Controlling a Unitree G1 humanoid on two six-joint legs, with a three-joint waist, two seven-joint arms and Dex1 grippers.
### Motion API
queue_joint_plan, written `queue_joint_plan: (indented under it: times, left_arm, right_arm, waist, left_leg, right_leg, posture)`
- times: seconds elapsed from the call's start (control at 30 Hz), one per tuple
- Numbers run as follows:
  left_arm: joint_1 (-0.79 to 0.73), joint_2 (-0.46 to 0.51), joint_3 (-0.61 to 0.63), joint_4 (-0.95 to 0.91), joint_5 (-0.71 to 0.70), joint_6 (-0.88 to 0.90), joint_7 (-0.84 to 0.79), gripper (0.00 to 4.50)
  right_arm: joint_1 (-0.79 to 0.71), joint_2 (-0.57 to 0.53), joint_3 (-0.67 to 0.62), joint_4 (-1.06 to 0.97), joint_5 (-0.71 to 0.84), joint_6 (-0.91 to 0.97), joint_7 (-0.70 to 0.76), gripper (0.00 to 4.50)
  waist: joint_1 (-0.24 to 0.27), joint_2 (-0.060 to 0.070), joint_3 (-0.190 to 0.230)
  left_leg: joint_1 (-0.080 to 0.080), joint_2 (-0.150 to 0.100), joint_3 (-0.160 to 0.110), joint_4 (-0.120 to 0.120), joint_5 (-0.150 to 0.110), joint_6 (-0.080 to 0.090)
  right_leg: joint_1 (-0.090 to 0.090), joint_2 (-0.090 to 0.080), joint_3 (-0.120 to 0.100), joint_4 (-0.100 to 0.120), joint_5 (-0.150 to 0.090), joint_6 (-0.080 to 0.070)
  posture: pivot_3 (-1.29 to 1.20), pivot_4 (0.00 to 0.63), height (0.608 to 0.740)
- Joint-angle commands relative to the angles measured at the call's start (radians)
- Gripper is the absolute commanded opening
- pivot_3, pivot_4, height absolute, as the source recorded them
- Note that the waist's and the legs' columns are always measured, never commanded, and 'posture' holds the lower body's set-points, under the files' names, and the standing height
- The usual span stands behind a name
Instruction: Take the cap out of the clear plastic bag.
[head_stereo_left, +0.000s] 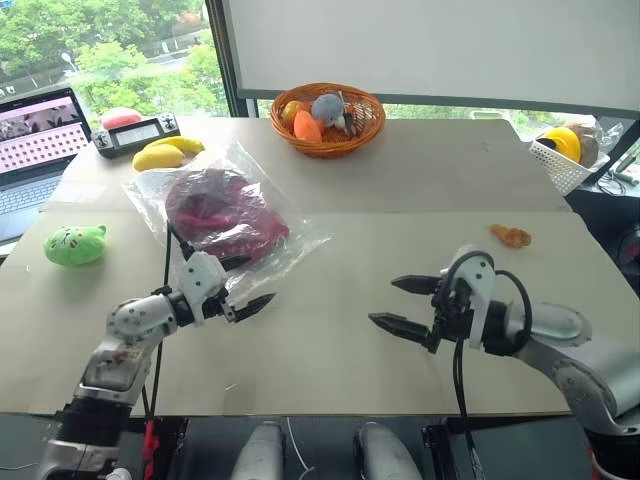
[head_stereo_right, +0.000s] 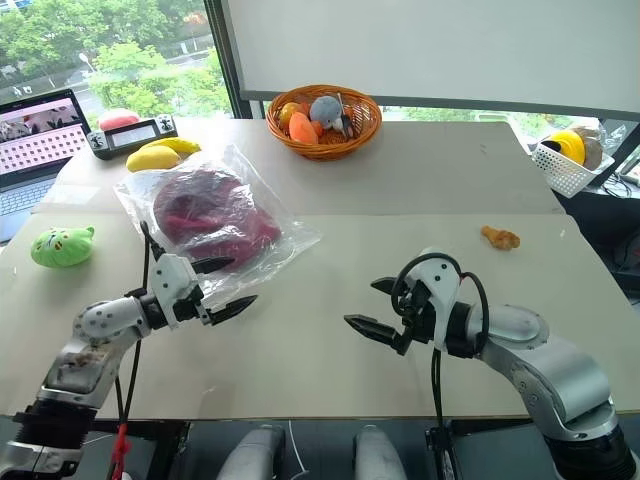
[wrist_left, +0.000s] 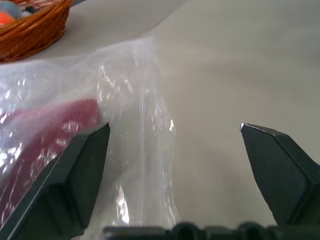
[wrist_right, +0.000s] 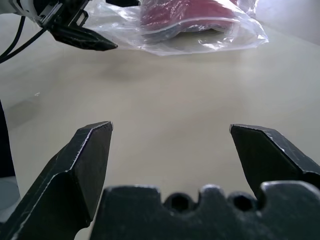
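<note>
While you scan from the left edge of the table (head_stereo_left: 400, 330), you meet a laptop (head_stereo_left: 35, 140), a green plush toy (head_stereo_left: 75, 244), and further back a handheld controller (head_stereo_left: 135, 133) beside a yellow banana toy (head_stereo_left: 165, 152). Next comes your target: the clear plastic bag (head_stereo_left: 225, 215) lies flat on the table with the cap (head_stereo_left: 222, 213), dark red, fully inside it. Your left gripper (head_stereo_left: 243, 287) sits right at the bag's near edge, fingers spread wide, nothing between them; from its wrist view one finger overlaps the crinkled plastic, though you cannot tell if it touches. Behind, at the table's far middle, stands a wicker basket (head_stereo_left: 328, 135) of toys. Moving right, your right gripper (head_stereo_left: 398, 304) hovers over bare table, well apart from the bag, fingers fully parted and empty. Further right lies a small orange toy (head_stereo_left: 511, 235), then a white basket (head_stereo_left: 562, 165) at the far corner.
</note>
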Motion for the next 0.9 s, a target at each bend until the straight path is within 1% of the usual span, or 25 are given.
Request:
queue_joint_plan:
  times: [0.03, 0.1, 0.23, 0.37, 0.5, 0.6, 0.8, 0.87, 0.9]
  left_arm:
    - [-0.026, 0.002, -0.019, 0.08, 0.24, -0.184, 0.19, 4.48]
    - [-0.04, 0.006, -0.044, 0.121, 0.341, -0.258, 0.258, 4.48]
    - [-0.071, 0.002, -0.065, 0.181, 0.438, -0.333, 0.336, 4.48]
    - [-0.102, -0.003, -0.074, 0.216, 0.493, -0.37, 0.393, 4.48]
    - [-0.143, -0.022, -0.049, 0.244, 0.522, -0.359, 0.474, 4.48]
    - [-0.153, -0.032, -0.028, 0.253, 0.515, -0.334, 0.509, 4.48]
    - [-0.126, -0.069, 0.0, 0.235, 0.408, -0.247, 0.448, 4.48]
    - [-0.12, -0.075, 0.003, 0.23, 0.381, -0.231, 0.428, 3.93]
    - [-0.117, -0.077, 0.004, 0.225, 0.366, -0.219, 0.414, 3.77]
  right_arm:
    - [0.009, 0.005, -0.035, -0.045, 0.013, -0.007, -0.015, 4.5]
    - [0.017, 0.005, -0.04, -0.049, 0.014, -0.007, -0.02, 4.5]
    - [0.024, 0.005, -0.049, -0.054, 0.02, -0.008, -0.028, 4.5]
    - [0.023, 0.006, -0.055, -0.054, 0.02, -0.01, -0.035, 4.5]
    - [0.02, 0.009, -0.052, -0.049, 0.015, -0.013, -0.039, 4.5]
    - [0.02, 0.012, -0.049, -0.047, 0.013, -0.014, -0.041, 4.5]
    - [0.025, 0.014, -0.051, -0.047, 0.009, -0.016, -0.042, 4.5]
    - [0.024, 0.015, -0.05, -0.046, 0.008, -0.016, -0.041, 4.5]
    - [0.024, 0.014, -0.051, -0.046, 0.008, -0.017, -0.041, 4.5]
  waist:
    - [0.003, 0.0, 0.0]
    - [0.005, 0.0, 0.0]
    - [0.009, 0.0, 0.0]
    - [0.005, 0.0, 0.0]
    - [0.005, 0.0, 0.0]
    - [0.003, 0.0, 0.0]
    - [0.002, 0.0, 0.0]
    - [0.001, 0.0, 0.0]
    - [0.001, 0.0, 0.0]
  left_leg:
    - [0.0, 0.0, 0.0, 0.0, 0.0, 0.0]
    - [0.0, 0.0, 0.0, 0.0, 0.0, 0.0]
    - [-0.001, -0.001, 0.0, 0.0, 0.0, 0.0]
    - [0.0, -0.001, 0.0, 0.0, 0.0, 0.0]
    - [-0.001, -0.001, 0.0, 0.0, 0.0, 0.0]
    - [-0.001, -0.001, 0.0, 0.0, 0.0, 0.0]
    - [-0.001, -0.001, 0.0, 0.0, 0.0, 0.0]
    - [-0.001, -0.001, 0.0, 0.0, 0.0, 0.0]
    - [-0.001, -0.001, 0.0, 0.0, 0.0, 0.0]
  right_leg:
    - [0.0, 0.0, 0.0, 0.0, 0.0, 0.0]
    - [0.0, 0.0, 0.0, 0.0, 0.0, 0.0]
    - [0.0, -0.001, 0.0, 0.0, 0.001, -0.001]
    - [0.0, 0.0, 0.0, 0.0, 0.0, 0.0]
    - [0.0, -0.001, 0.0, 0.0, 0.0, 0.0]
    - [0.0, -0.001, 0.0, 0.0, 0.0, 0.0]
    - [0.0, -0.001, 0.0, 0.0, 0.0, 0.0]
    - [0.0, -0.001, 0.0, 0.0, 0.0, 0.0]
    - [0.0, -0.001, 0.0, 0.0, 0.0, 0.0]
  posture:
    - [0.0, 0.15, 0.733]
    - [0.0, 0.15, 0.733]
    - [0.0, 0.15, 0.733]
    - [0.0, 0.15, 0.733]
    - [0.0, 0.15, 0.733]
    - [0.0, 0.15, 0.733]
    - [0.0, 0.15, 0.733]
    - [0.0, 0.15, 0.733]
    - [0.0, 0.15, 0.733]
